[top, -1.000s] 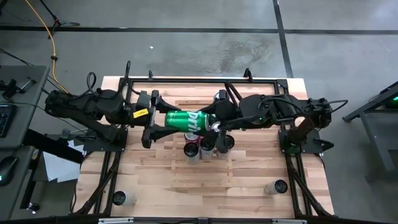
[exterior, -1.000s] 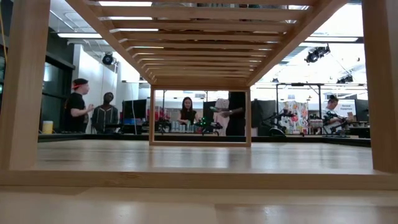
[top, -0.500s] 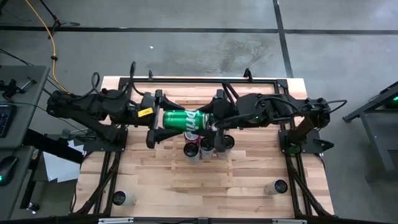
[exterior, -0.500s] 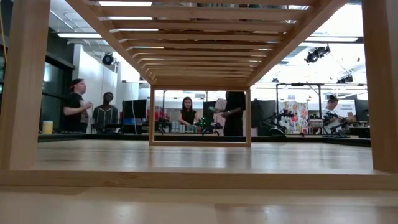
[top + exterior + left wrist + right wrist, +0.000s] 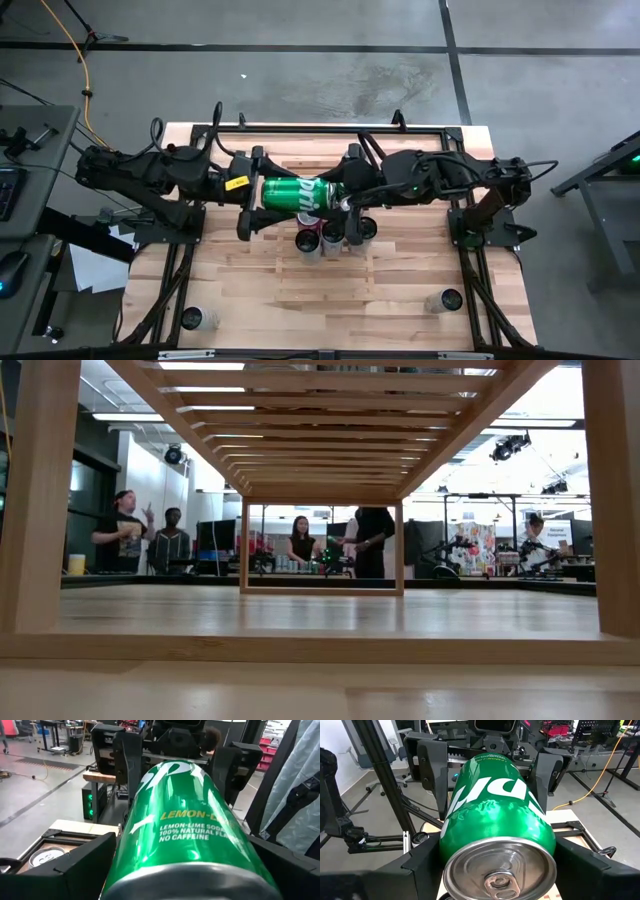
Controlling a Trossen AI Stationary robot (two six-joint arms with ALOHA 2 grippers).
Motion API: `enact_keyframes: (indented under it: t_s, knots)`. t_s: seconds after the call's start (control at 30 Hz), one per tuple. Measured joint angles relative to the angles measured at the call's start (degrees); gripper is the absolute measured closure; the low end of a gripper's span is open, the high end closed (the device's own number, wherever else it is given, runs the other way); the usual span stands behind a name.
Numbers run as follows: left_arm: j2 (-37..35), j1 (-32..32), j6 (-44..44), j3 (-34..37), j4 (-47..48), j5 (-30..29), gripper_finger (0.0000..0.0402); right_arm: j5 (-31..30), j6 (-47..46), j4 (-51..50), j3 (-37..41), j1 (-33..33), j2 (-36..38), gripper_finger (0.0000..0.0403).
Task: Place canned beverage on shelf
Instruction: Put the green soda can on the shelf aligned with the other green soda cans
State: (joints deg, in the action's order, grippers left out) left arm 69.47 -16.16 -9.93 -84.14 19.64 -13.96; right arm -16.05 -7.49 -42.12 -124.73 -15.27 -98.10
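The green lemon-lime soda can (image 5: 298,192) lies on its side in the air above the middle of the wooden surface (image 5: 400,290), between the two arms. The right claw (image 5: 343,197) is clamped on its top end, a finger (image 5: 405,870) pressing each side just behind the silver lid and pull tab. The left claw (image 5: 251,192) has opened wider since a second ago: then it stood at the can's base with its jaws narrower; now its fingers (image 5: 247,222) are spread wide apart and straddle the base end. In the right wrist view those fingers stand on either side of the can with a gap showing, so they bracket it without pressing. The can itself has barely shifted.

Just beside and below the can in the high view, a cluster of upright cans (image 5: 335,236) stands on the slatted shelf (image 5: 320,420), unchanged. Two more cans stay near the surface's front corners, one at the left (image 5: 192,318) and one at the right (image 5: 449,299).

In the low view, the shelf's pale slats run overhead. Beyond it, the person in a cap (image 5: 120,540) has raised an arm, and the person in black (image 5: 372,540) near the middle has shifted.
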Motion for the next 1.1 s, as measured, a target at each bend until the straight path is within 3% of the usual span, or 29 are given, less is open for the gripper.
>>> enact_keyframes:
  t_s: [0.33, 0.43, 0.6, 0.77, 0.97, 1.1]
  knots:
    - [0.0, 0.0, 1.1, 0.0, -0.1, 1.4, 0.0020, 0.0, 0.0, 0.3, 0.0, 0.0, 0.1, 0.0120]
    - [0.0, 0.0, 1.1, 0.0, -0.1, 1.4, 0.0046, 0.0, 0.0, 0.2, 0.0, 0.0, 0.1, 0.0120]
    - [-0.1, 0.0, 1.0, 0.0, -0.1, 1.5, 0.0121, 0.0, -0.2, 0.2, 0.0, -0.1, 0.1, 0.0120]
    - [-0.1, 0.0, 1.0, 0.0, 0.1, 1.5, 0.0121, 0.0, -0.4, 0.1, 0.0, -0.1, 0.1, 0.0119]
    - [-1.9, 0.0, 1.2, 0.0, 5.0, 0.9, 0.0121, -0.2, -1.7, 0.1, -0.2, -0.1, 1.1, 0.0020]
    - [-5.3, 0.0, 0.3, 0.0, 9.7, -2.2, 0.0121, -0.9, -2.7, -2.7, -0.2, -0.1, 2.1, 0.0043]
